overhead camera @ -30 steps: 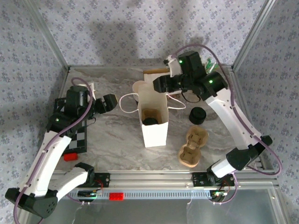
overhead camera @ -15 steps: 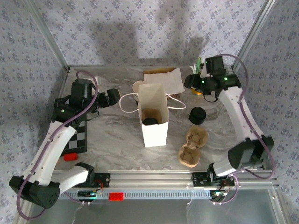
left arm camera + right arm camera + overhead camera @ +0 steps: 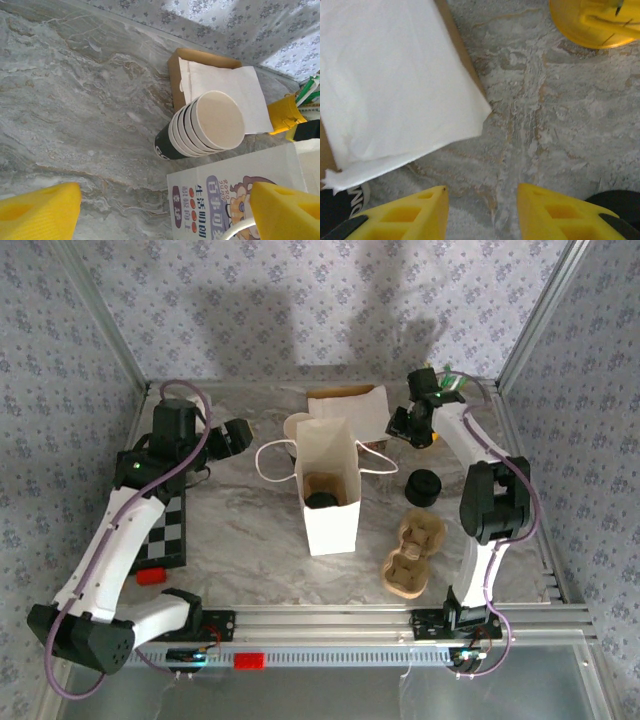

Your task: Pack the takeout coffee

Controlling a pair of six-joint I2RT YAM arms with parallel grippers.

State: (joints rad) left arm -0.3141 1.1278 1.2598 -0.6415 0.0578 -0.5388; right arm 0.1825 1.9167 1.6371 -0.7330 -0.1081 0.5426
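The takeout coffee cups [image 3: 207, 125], white paper with a dark base, stand nested in a stack [image 3: 297, 427] behind the printed white paper bag [image 3: 330, 525], next to the napkins. In the left wrist view the stack is ahead of my left gripper [image 3: 162, 215], which is open and holds nothing, with the bag's side [image 3: 235, 195] beneath it. From above, this gripper [image 3: 240, 433] hovers left of the stack. My right gripper [image 3: 403, 425] hangs open over bare table [image 3: 482, 215], between the napkins and the yellow cup, with nothing in it.
White napkins [image 3: 395, 80] lie on a brown holder [image 3: 335, 393]. A yellow cup of sticks [image 3: 595, 22] stands at the back right. A black lid [image 3: 423, 486] and a cardboard cup carrier [image 3: 412, 558] lie right of the bag. A checkered board [image 3: 165, 530] and a red block [image 3: 150, 576] lie at the left.
The right arm swung from behind the bag to the back right, and its gripper came down between napkins and yellow cup, jaws narrower. The left gripper crept toward the cup stack.
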